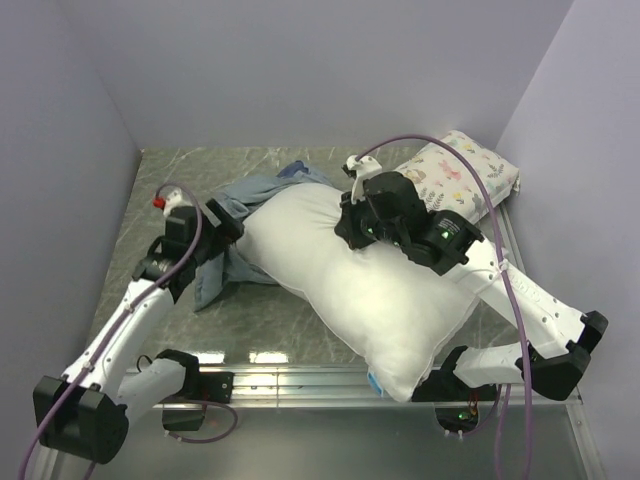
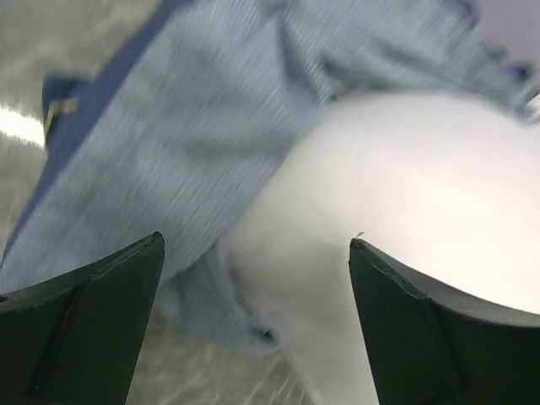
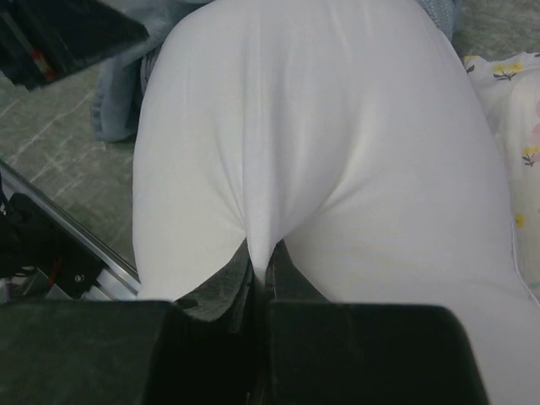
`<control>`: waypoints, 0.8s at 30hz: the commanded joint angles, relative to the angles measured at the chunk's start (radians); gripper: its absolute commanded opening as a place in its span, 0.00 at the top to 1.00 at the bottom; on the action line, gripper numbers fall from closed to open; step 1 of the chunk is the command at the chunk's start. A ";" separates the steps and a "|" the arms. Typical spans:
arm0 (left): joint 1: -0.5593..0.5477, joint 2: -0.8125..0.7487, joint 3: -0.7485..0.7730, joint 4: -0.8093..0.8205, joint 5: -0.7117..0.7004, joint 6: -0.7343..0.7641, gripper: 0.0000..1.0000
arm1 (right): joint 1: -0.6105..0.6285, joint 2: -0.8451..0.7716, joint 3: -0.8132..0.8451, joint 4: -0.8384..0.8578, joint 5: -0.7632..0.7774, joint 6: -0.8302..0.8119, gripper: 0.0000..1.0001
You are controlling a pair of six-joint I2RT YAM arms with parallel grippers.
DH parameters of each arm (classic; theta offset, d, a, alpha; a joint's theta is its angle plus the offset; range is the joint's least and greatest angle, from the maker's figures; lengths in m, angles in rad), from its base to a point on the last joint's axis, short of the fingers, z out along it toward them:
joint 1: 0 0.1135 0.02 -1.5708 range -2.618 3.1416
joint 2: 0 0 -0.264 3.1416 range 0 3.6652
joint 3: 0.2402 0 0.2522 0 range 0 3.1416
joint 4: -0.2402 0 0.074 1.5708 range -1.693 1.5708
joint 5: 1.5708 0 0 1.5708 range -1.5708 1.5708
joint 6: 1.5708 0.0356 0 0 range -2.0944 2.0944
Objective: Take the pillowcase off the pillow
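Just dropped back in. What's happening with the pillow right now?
The right gripper has its jaws shut on a pinch of the white pillow, which lies across the table. The left gripper hangs with jaws wide open, holding nothing, just in front of the pillowcase. The pillowcase is bunched, pale inner side out, around the pillow's far left end. Most of the pillow is bare, but the case does not look fully clear of it.

Left pincer (image 2: pixel 255 240) spread wide, its two dark fingers (image 2: pixel 93 329) sitting in the bottom corners. Ahead, the plump white pillow (image 2: pixel 422 186) bulges in from the right. The pillowcase (image 2: pixel 194 126) is bunched against it, pale grey-blue inner side showing, with a navy edge and a gold mark at far left. The grey marbled surface (image 2: pixel 42 42) shows beyond, and everything is a bit blurred.
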 commanded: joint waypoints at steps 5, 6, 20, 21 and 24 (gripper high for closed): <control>-0.064 -0.079 -0.202 0.095 -0.043 -0.133 0.12 | -0.006 -0.011 0.018 0.216 0.014 0.006 1.00; -0.068 -0.069 -0.210 0.109 -0.048 -0.137 0.18 | -0.007 -0.008 0.017 0.215 0.022 0.001 1.00; -0.091 0.001 -0.214 0.204 -0.048 -0.066 1.00 | 0.042 0.056 -0.019 0.190 0.146 -0.066 0.53; -0.093 -0.005 -0.211 0.194 -0.049 -0.061 1.00 | 0.063 0.062 -0.003 0.187 0.166 -0.078 0.47; -0.096 -0.017 -0.204 0.180 -0.052 -0.055 1.00 | 0.147 0.104 0.035 0.179 0.301 -0.121 0.30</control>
